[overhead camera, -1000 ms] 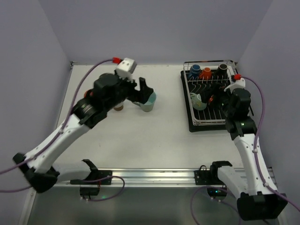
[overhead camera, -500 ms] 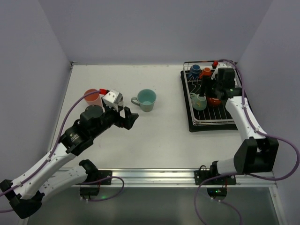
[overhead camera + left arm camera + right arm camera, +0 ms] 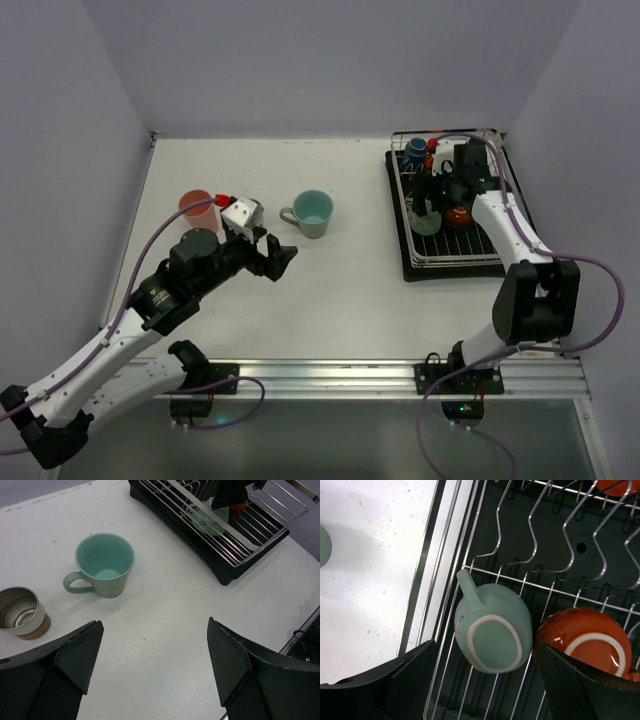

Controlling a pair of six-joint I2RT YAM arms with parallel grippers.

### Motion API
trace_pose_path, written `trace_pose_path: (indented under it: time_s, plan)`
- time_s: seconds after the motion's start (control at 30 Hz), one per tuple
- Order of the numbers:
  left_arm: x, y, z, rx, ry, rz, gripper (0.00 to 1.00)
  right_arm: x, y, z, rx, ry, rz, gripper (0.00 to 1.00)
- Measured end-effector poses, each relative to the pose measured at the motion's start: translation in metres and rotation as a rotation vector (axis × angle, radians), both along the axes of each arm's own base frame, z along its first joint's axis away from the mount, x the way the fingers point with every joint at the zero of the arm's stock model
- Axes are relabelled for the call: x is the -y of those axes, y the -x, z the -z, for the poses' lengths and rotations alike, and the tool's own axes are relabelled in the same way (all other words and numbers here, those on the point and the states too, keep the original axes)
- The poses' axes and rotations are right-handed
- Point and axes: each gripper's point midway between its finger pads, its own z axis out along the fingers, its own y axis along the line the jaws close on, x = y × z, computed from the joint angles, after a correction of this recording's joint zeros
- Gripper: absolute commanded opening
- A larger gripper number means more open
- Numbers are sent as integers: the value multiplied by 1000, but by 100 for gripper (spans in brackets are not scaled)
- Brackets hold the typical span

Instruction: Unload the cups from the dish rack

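The right gripper [image 3: 438, 190] is held wide open and empty over the dish rack [image 3: 452, 264] at upper right. An upturned teal mug [image 3: 490, 640] lies ungripped between its fingers, with an orange cup [image 3: 582, 637] beside it. The left gripper [image 3: 152, 625] is spread open and empty, with the teal handled mug [image 3: 105, 562] seen at upper left of its wrist view.

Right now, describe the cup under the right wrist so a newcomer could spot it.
Start at the wire dish rack on the right of the table. Near its left edge a mug lies upside down on the wires, beside an upturned orange cup. It is the pale teal one, handle sticking out toward the rack's rim.
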Motion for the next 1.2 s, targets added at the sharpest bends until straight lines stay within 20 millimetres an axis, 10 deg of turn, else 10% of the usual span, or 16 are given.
trace_pose_path:
  time_s: [0.8,0.93,1.03,1.2]
  plan:
    - [3,-2,12,-21,-20,2,92,2,-15,64,-170,119,-2,86]
    - [2,-3,12,-19,-21,-5,92,3,-14,65,-171,138,4,71]
    - [1,-4,12,-18,-22,-10,92,3,-15,63,-167,156,16,34]
    - [1,-4,12,-18,-23,-13,92,2,-14,55,-152,159,48,22]
